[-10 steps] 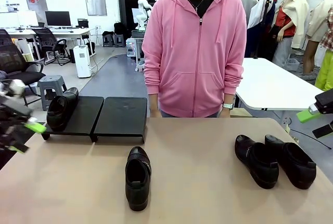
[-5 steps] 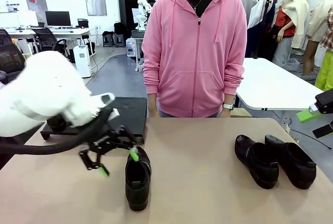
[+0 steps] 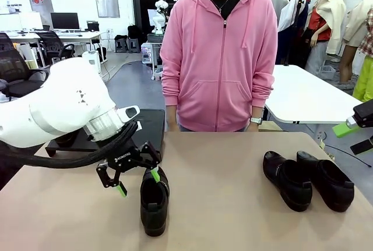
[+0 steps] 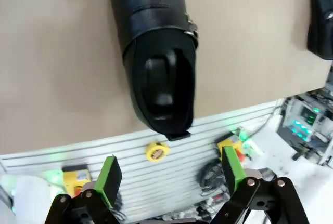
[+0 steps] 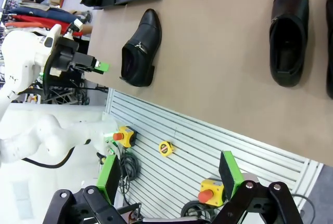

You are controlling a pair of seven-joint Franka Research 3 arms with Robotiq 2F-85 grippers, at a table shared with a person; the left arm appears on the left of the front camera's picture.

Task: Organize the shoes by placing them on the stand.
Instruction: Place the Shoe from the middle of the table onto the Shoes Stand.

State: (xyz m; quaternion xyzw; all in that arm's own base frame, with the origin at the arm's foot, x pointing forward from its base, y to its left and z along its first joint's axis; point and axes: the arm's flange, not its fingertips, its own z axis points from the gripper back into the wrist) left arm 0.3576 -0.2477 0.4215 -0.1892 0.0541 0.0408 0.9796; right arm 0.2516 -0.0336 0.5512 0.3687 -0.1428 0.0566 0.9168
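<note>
**Approach to the third shoe.** A lone shoe (image 3: 154, 201) lies in the middle of the counter (image 3: 233, 222), heel towards the robot and toe towards the far side. It rests on its sole and is held by nothing. Two more shoes (image 3: 308, 181) sit side by side at the counter's right, well apart from it. The stand occupies the far left corner. In the right wrist view a dark shape like a shoe rests at the stand's near edge, though it cannot be identified with certainty.

The left end effector (image 3: 138, 182) hovers just beside the lone shoe's heel end, fingers spread wide and empty. In the left wrist view the shoe's collar lies ahead of the two green pads (image 4: 109, 174), not yet between them. The right end effector (image 3: 354, 137) waits off the counter's right edge, likewise wide and empty. A person (image 3: 218, 59) stands at the far side, hands off the counter.

The step in hand appears to be the reach for a grasp. The next move probably calls for descending, bracketing the heel or collar, and closing firmly on the glossy leather.
</note>
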